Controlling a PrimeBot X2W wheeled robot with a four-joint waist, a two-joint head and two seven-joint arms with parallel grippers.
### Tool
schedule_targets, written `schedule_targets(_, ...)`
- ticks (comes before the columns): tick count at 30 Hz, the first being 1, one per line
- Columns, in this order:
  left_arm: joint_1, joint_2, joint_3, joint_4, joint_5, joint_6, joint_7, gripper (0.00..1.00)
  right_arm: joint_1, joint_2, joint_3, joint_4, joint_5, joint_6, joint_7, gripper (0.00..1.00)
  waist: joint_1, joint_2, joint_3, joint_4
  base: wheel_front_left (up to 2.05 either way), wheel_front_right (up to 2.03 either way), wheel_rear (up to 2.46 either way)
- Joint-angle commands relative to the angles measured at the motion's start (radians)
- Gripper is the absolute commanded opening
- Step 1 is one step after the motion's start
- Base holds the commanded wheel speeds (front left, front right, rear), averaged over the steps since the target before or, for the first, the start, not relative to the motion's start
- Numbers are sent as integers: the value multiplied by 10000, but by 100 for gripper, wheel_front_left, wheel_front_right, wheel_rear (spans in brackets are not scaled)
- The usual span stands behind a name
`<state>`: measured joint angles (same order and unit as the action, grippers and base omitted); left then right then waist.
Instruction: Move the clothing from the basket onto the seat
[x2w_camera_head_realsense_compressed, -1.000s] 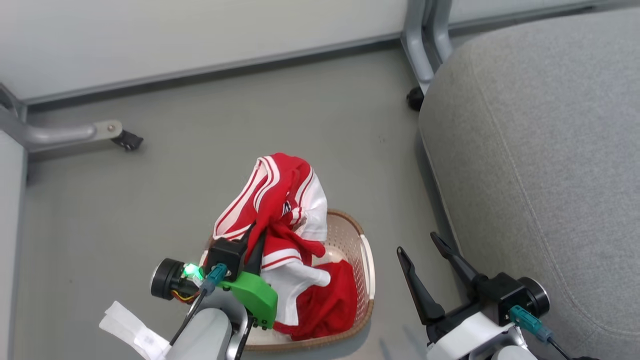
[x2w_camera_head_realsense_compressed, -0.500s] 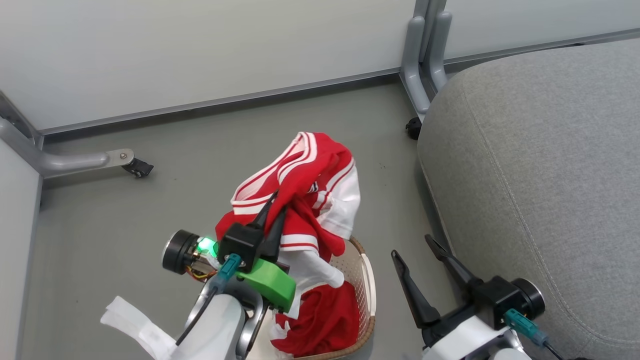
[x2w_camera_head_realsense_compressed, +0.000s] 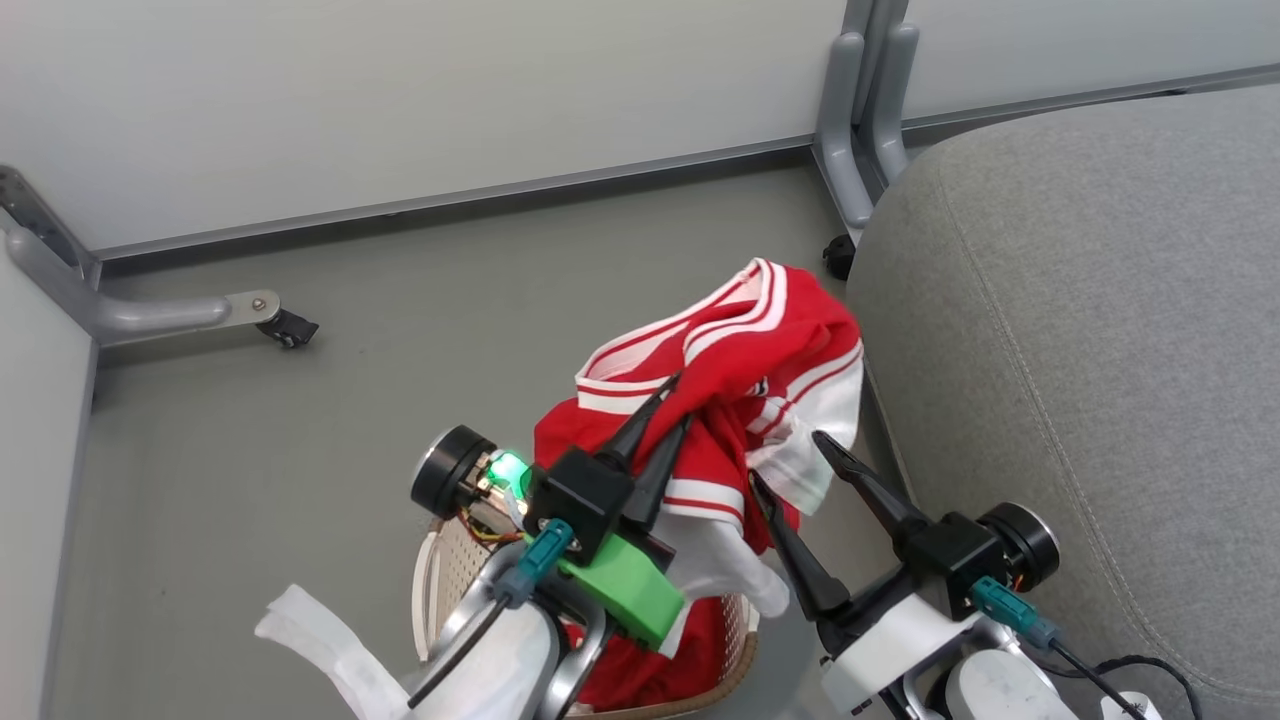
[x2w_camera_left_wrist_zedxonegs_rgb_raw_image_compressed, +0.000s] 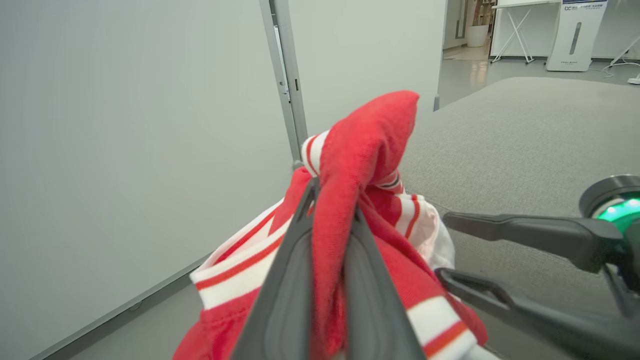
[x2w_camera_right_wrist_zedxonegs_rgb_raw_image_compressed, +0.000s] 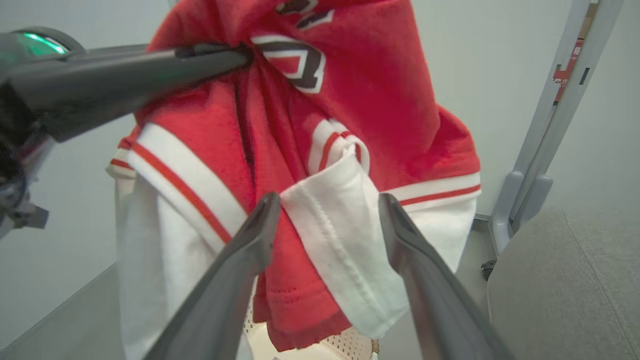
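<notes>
The left gripper (x2w_camera_head_realsense_compressed: 672, 405) has its 2 fingers pinched shut on a bunched fold of the red jersey (x2w_camera_head_realsense_compressed: 745, 345). It holds the jersey up above the laundry basket (x2w_camera_head_realsense_compressed: 440, 575). From the pinch, the jersey's long axis runs straight down, and its white-trimmed tail hangs toward the basket's mouth. A second red garment (x2w_camera_head_realsense_compressed: 625, 668) lies in the basket.

The sofa cushion (x2w_camera_head_realsense_compressed: 1080, 350) lies to the robot's right of the left fingers. Its rounded edge is just beside the raised jersey, which looks not quite over it. The carry therefore probably has to go rightward, with enough height for the hanging tail to clear the cushion's edge.

The right gripper (x2w_camera_head_realsense_compressed: 787, 460) is nearer the cushion, between it and the jersey. Its fingers are spread apart and grip nothing. In the right wrist view the jersey's white hem (x2w_camera_right_wrist_zedxonegs_rgb_raw_image_compressed: 345, 235) appears between them, though depth is hard to judge.
</notes>
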<state>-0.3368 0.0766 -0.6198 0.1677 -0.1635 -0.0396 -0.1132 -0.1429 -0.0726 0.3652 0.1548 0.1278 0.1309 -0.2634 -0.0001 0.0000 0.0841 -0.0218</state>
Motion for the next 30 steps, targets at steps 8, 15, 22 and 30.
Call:
schedule_targets(8,318,-80,-670,-733,-71,-255,322,0,-258,-248,398,548,232,-3,-19,100,1,0,-166,126,0,0,0)
schedule_targets(15,448,-133,-1132,-814,-288,-397,483,0,-339,-430,1024,521,537,-3,-21,100,1,0,-323,169,0,0,0)
schedule_targets(22,509,-140,-1431,-852,-437,-470,594,0,-363,-428,1030,557,379,-3,-21,100,1,0,-414,186,0,0,0)
schedule_targets(30,483,-124,-1498,-894,-558,-455,629,0,-464,-579,1375,605,439,-3,-21,0,1,0,-422,190,0,0,0)
